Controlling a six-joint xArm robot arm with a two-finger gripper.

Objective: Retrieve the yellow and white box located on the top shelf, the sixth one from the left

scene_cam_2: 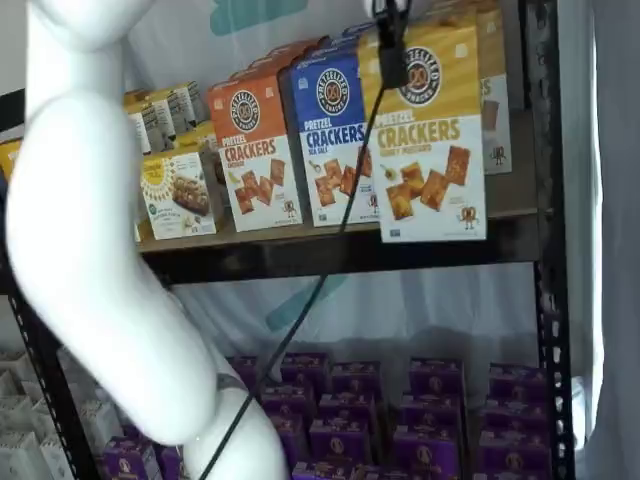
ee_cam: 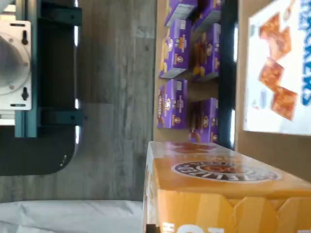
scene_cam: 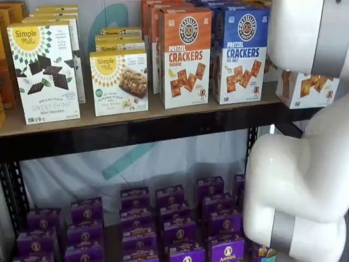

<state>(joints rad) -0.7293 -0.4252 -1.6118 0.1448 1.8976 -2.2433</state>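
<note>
yellow and white box (scene_cam_2: 430,130) is clear of its row: in a shelf view it hangs forward of the orange-topped carton (scene_cam_2: 255,150) and blue-topped carton (scene_cam_2: 330,140), its lower edge overlapping the top shelf (scene_cam_2: 330,245) front rail, so it looks lifted and drawn out toward the camera

end effector (scene_cam_2: 392,45) shows only as black fingers coming down from the top edge over the box's upper face, cable trailing beside; fingers read as clamped on the yellow and white box, no gap visible

wrist view shows the box top close under the camera (ee_cam: 223,179), consistent with it being carried; purple boxes (ee_cam: 177,48) on the lower shelf sit well beyond

other shelf view: box mostly hidden behind the white arm (scene_cam: 305,174), only the lower white part (scene_cam: 308,90) visible at the right end of the shelf

judgement: grasp done, extraction mostly done; left is backing fully away from the shelf and delivering. Risk looks like the tall carton swinging or slipping in a top pinch
</note>
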